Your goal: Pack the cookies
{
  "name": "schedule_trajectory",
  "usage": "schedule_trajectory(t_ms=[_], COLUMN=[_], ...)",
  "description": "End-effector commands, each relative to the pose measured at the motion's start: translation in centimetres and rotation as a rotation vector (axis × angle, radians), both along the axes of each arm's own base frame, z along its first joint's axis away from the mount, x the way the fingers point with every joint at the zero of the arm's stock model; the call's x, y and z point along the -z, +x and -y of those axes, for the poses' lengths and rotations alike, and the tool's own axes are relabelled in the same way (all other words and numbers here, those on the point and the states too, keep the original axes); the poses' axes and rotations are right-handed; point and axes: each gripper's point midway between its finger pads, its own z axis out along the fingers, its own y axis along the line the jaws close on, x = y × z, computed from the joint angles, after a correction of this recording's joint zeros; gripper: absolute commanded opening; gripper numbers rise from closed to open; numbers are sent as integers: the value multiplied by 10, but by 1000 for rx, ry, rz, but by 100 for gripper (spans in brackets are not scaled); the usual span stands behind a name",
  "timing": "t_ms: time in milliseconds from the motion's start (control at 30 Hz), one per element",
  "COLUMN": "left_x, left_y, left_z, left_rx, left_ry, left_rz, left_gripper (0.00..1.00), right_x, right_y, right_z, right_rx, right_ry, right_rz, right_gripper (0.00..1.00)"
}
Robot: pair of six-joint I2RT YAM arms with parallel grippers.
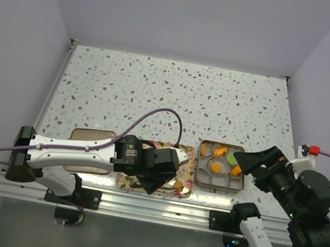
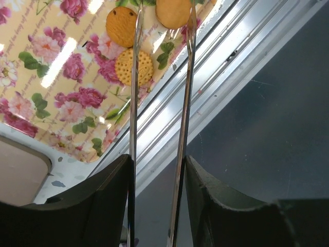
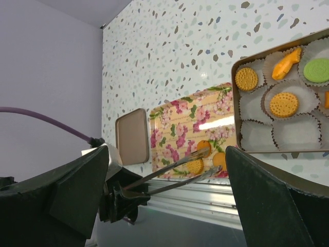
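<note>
A pale tabletop (image 1: pixel 176 94) speckled with grey and brown chips fills the space. Plain lavender walls (image 1: pixel 14 41) close it in at 9, 12 and 3 o'clock, and an aluminium rail (image 1: pixel 157 208) runs along its 6 o'clock edge.

At the left, a tan lid (image 1: pixel 89 139) lies flat, partly under the left arm. A purple cable (image 1: pixel 160 113) loops over the surface behind the arm. The left fingers (image 2: pixel 103 200) are clamped on a pair of metal tongs (image 2: pixel 182 118). The blades reach out over a rose-patterned tray (image 1: pixel 190 159) just to the right of the lid.

Three round orange cookies (image 2: pixel 134 67) lie at the tray's 5 o'clock corner. One of them sits between the tong blades, but I cannot tell whether it is pinched.

Just right of the tray is a rectangular tin (image 3: pixel 235 118) lined with white paper cups (image 3: pixel 300 131). Some cups hold more cookies: two round orange ones, two orange fish shapes and a green disc. The cups toward 6 o'clock are bare.

The right fingers (image 3: pixel 72 190) are spread wide and hold nothing. They hover above the tin's 3 o'clock edge.
</note>
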Motion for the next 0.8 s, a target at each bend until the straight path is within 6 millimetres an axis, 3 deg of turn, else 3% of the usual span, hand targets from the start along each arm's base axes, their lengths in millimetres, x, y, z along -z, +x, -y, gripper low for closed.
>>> schedule_trajectory(t_ms=[0, 133, 233, 267, 300, 400, 600, 767], left_x=[3, 13, 15, 15, 15, 10, -22, -58], left_y=[0, -1, -1, -1, 1, 8, 33, 57], left_z=[12, 18, 22, 23, 23, 23, 30, 48], left_rx=[32, 48, 59, 57, 58, 39, 11, -16], left_ry=[-25, -7, -7, -5, -4, 11, 9, -31], left_rz=[4, -6, -10, -8, -2, 32, 129, 193], left_gripper=[50, 50, 43, 35, 32, 29, 29, 28], right_x=[-6, -5, -5, -5, -5, -5, -6, -8], right_y=[0, 0, 2, 2, 3, 5, 8, 13], right_z=[2, 3, 3, 3, 3, 2, 2, 2], right_rx=[17, 18, 18, 16, 15, 12, 10, 5], right_ry=[9, 2, -5, -8, -11, -15, -27, -46], right_rz=[22, 19, 17, 20, 16, 17, 23, 28], right_gripper=[99, 99, 99, 99, 99, 99, 99, 99])
